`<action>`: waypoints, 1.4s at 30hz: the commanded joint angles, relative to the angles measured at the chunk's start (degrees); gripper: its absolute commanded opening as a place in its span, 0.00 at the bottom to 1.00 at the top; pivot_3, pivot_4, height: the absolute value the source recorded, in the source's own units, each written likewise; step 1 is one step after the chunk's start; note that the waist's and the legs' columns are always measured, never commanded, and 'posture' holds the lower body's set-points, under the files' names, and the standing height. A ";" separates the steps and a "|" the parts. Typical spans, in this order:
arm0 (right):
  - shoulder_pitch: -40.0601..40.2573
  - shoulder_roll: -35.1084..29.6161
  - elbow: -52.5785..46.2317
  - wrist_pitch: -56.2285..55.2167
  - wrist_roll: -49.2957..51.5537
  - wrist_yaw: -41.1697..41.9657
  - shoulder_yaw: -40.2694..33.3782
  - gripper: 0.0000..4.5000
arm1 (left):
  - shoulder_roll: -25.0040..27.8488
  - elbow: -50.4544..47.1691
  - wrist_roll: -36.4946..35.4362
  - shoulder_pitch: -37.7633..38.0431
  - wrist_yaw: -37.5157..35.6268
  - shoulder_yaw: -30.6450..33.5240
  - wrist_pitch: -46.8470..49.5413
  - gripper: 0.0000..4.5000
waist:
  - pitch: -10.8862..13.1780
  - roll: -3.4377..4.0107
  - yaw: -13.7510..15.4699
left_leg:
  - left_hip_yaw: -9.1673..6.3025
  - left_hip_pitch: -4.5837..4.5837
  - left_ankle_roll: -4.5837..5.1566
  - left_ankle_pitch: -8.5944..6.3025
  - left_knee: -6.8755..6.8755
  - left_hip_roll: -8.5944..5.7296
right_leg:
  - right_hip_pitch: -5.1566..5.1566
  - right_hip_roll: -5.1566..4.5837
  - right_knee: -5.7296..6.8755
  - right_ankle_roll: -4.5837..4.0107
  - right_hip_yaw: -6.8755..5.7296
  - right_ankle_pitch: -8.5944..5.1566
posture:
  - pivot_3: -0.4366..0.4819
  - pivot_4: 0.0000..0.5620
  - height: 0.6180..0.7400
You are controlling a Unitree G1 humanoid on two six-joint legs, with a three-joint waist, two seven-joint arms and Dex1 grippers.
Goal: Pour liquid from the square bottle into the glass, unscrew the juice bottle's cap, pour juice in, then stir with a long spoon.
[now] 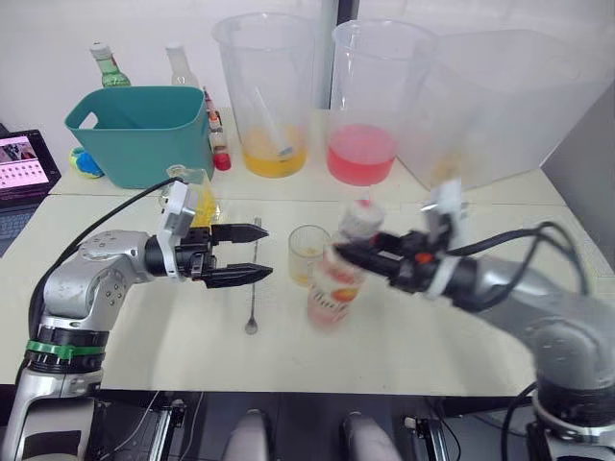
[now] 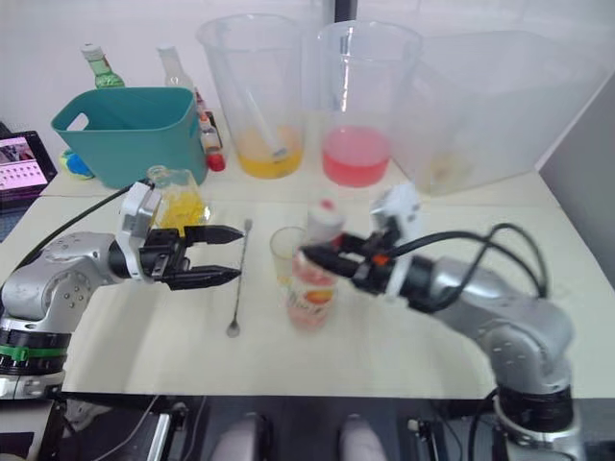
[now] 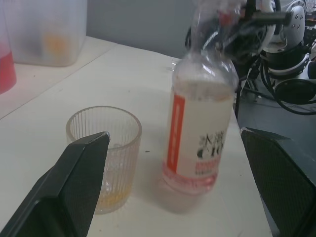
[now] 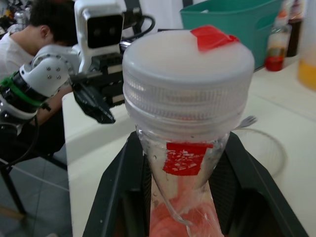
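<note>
Cream worktop (image 1: 404, 336), mid-front: right hand (image 1: 348, 252) clamps the juice bottle (image 1: 333, 283) below its cap (image 4: 190, 74) (being carried) beside the glass (image 1: 307, 252); left hand (image 1: 258, 253) gapes empty.

My right pincer (image 1: 348, 252) and the juice bottle (image 1: 332, 288) smear with motion blur. The square bottle (image 1: 200, 197) sits half hidden behind my left pincer (image 1: 252, 252).

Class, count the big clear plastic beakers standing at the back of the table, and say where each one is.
2. The beaker with orange liquid stands beside the green bin; the beaker with pink liquid is just right of the orange one.
</note>
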 commanded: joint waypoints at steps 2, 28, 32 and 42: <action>-0.38 1.50 -3.74 -3.39 -3.08 -0.22 2.20 0.24 | 1.85 -1.16 -0.43 0.30 -0.87 2.41 -0.22 1.00 | 0.00 -0.01 0.26 | -0.05 -0.02 0.00 0.00 0.01 0.00 | 0.00 0.00 -0.01 0.00 -0.05 0.00 | 0.48 0.27 0.89; 1.71 -9.59 1.56 -13.36 -11.52 24.83 5.44 0.99 | 2.62 -1.15 -0.19 0.13 -2.54 2.76 -0.71 1.00 | 0.01 -0.04 0.28 | -0.18 -0.01 0.00 0.00 0.01 0.00 | 0.09 0.00 -0.07 -0.03 -0.23 -0.01 | 0.48 0.27 0.89; -4.07 -10.93 12.65 -21.42 -16.36 38.14 8.29 0.99 | 4.51 -2.62 -1.06 1.07 -3.76 3.85 0.17 1.00 | 0.02 -0.04 -0.18 | -0.18 0.03 0.00 0.01 0.00 0.03 | 0.09 0.04 -0.06 -0.04 -0.23 -0.02 | 0.48 0.27 0.89; -15.38 -4.62 28.86 -29.85 -21.29 54.02 12.69 0.99 | 10.18 -10.13 -2.69 12.81 -2.82 11.39 1.35 1.00 | 0.08 0.01 -0.56 | -0.20 0.05 0.00 0.00 -0.01 0.09 | 0.06 0.05 0.00 -0.09 -0.27 -0.04 | 0.48 0.27 0.89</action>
